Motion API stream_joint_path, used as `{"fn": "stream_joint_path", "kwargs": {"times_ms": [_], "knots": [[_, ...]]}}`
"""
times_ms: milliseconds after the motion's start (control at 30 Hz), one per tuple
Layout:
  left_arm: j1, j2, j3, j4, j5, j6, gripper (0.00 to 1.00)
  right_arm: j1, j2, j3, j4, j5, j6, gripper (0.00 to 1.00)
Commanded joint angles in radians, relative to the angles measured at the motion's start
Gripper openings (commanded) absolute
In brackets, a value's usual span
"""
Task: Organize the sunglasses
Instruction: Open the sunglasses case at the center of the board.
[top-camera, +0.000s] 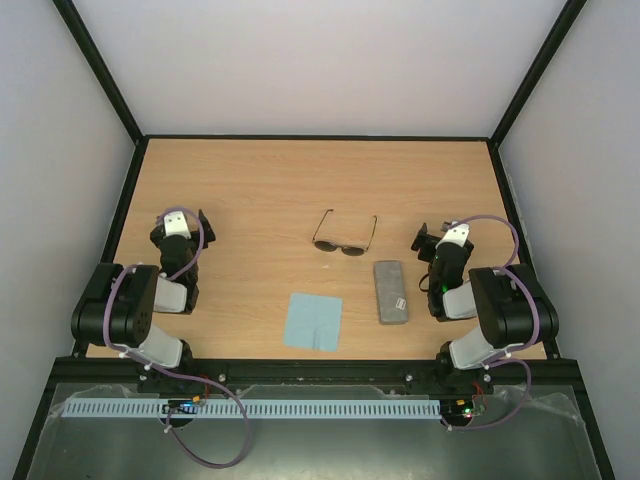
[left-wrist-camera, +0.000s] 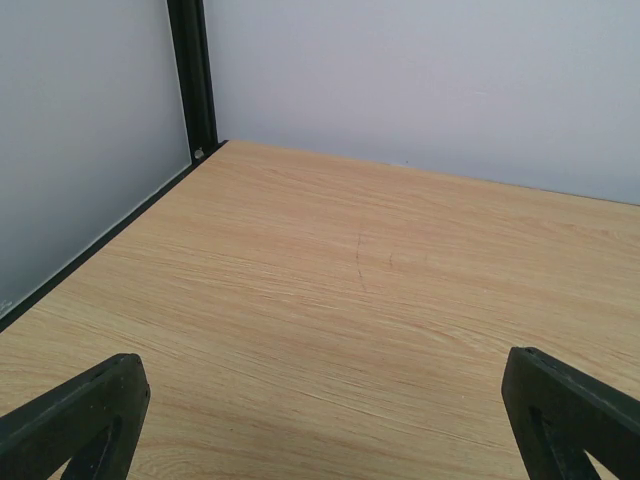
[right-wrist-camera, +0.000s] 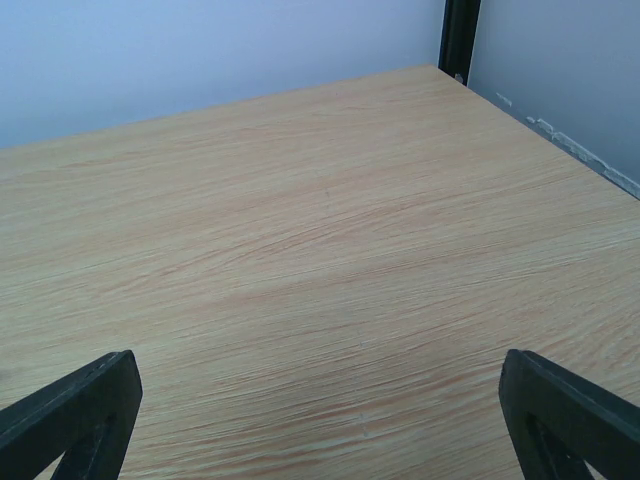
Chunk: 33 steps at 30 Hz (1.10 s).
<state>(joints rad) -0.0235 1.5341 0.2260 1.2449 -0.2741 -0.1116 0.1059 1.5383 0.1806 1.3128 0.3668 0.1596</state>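
Note:
The sunglasses (top-camera: 345, 237) lie unfolded on the wooden table (top-camera: 270, 180) near its middle, dark lenses toward me and thin temple arms pointing away. A closed grey case (top-camera: 392, 292) lies just right of and nearer than them. A light blue cloth (top-camera: 312, 321) lies flat left of the case. My left gripper (top-camera: 182, 216) rests open and empty at the left side, far from the sunglasses. My right gripper (top-camera: 435, 236) rests open and empty right of the sunglasses, just beyond the case. Both wrist views show only bare table between wide-apart fingers (left-wrist-camera: 80, 415) (right-wrist-camera: 570, 415).
Black frame posts and pale walls enclose the table on the left (left-wrist-camera: 190, 75), back and right (right-wrist-camera: 458, 35). Purple cables loop over both arms (top-camera: 500, 225).

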Motion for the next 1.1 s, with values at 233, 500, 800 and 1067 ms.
{"fn": "stream_joint_path", "kwargs": {"times_ms": [233,500,800,1067], "knots": [[-0.004,-0.001,0.005,0.053,-0.013,0.009,0.99,-0.001,0.000,0.013,0.037,0.009,-0.012,0.99],[-0.005,-0.002,0.006,0.051,-0.014,0.008,0.99,-0.001,-0.001,0.011,0.040,0.009,-0.011,0.99],[-0.015,-0.244,0.158,-0.420,-0.052,-0.014,0.99,0.021,-0.364,0.144,-0.476,0.100,0.076,0.99],[-0.026,-0.530,0.461,-1.047,0.121,-0.405,1.00,0.021,-0.490,0.613,-1.336,-0.188,0.325,0.98]]}}
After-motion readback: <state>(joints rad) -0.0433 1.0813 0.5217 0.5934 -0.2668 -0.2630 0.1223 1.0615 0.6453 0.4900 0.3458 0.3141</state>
